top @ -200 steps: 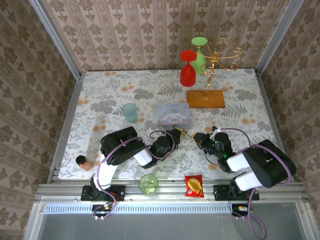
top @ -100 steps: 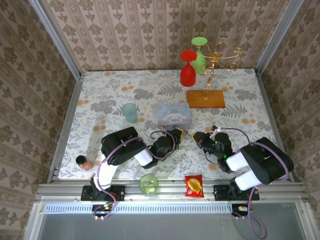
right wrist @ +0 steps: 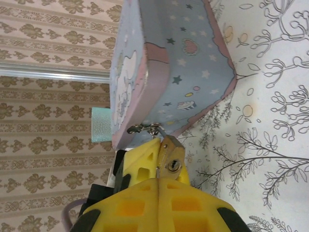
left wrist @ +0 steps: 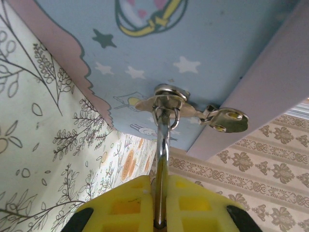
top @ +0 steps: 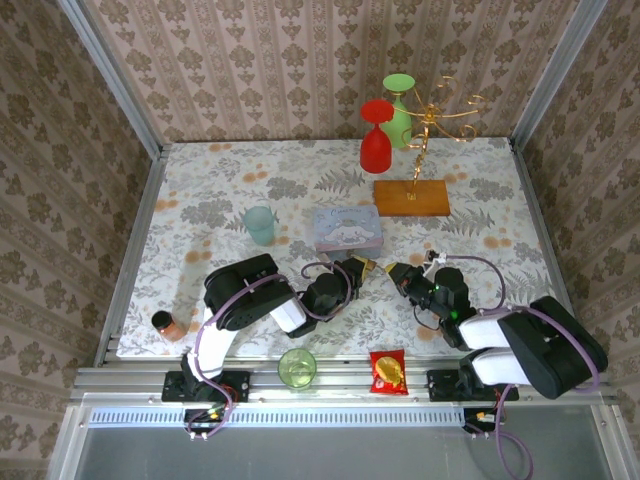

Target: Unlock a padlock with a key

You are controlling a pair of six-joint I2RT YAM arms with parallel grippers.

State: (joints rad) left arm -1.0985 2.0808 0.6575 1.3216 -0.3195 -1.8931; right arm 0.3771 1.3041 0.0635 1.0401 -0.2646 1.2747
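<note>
Swung out rightward at the elbow, the right gripper (top: 402,276), fingers pressed together, faces the keyhole of the padlock (right wrist: 170,157), which the left gripper (left wrist: 159,188) pinches steady where it hangs from the near-side clasp of the tin (right wrist: 169,67), mid-table.

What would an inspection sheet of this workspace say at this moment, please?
Surface: floral tablecloth, flat.
Job's things: padlock hooked through the hasp of the tin.
Clutter: teal cup, green cup, red glass, green glass, stand, jar, packet.
Grippers: left gripper, jaws shut on padlock; right gripper, jaws shut, by the keyhole.
Cables: purple cables along both arms.
Surroundings: patterned walls.
</note>
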